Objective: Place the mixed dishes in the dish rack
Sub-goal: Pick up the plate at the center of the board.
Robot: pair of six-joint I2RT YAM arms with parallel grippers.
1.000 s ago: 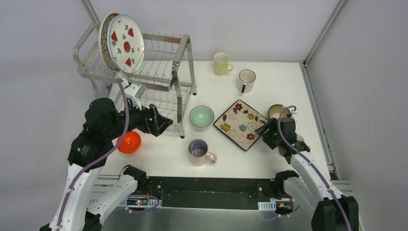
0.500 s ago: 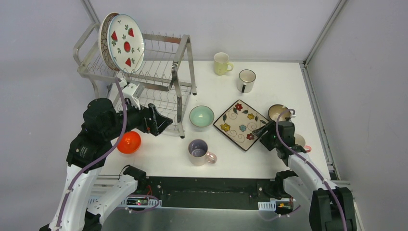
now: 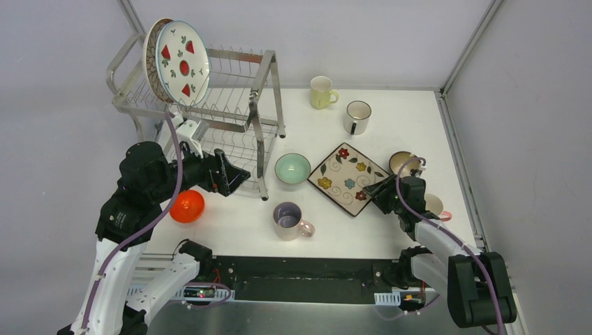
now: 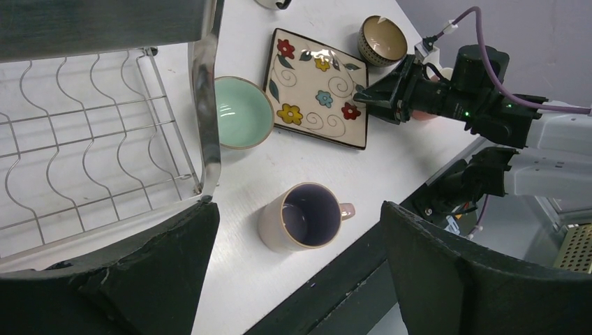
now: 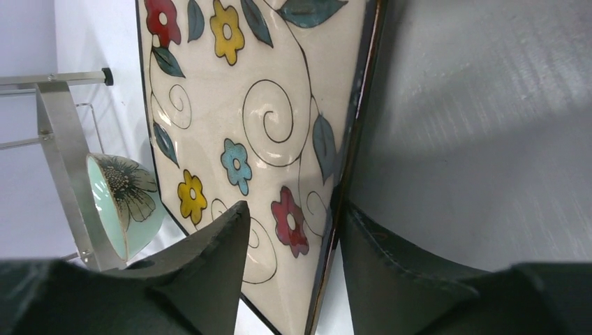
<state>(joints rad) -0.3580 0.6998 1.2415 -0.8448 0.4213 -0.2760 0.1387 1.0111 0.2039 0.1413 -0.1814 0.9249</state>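
Observation:
The flowered square plate lies on the table. My right gripper is open with its jaws astride the plate's near right rim, one finger over the face and one outside. My left gripper is open and empty beside the dish rack's lower tier, above the table. The red-fruit plate and the petal-pattern plate stand in the upper tier. The mint bowl, orange bowl, brown bowl, yellow mug and white mug sit on the table. The pink mug is partly hidden behind my right arm.
The rack's front post stands just left of the mint bowl. The table's near edge and a black base rail run below the lilac mug. Grey walls close the back and both sides.
My right gripper has slid forward and left onto the square plate's rim, and the plate has shifted slightly up-left. The pink mug has come further into view. My left gripper has barely moved.

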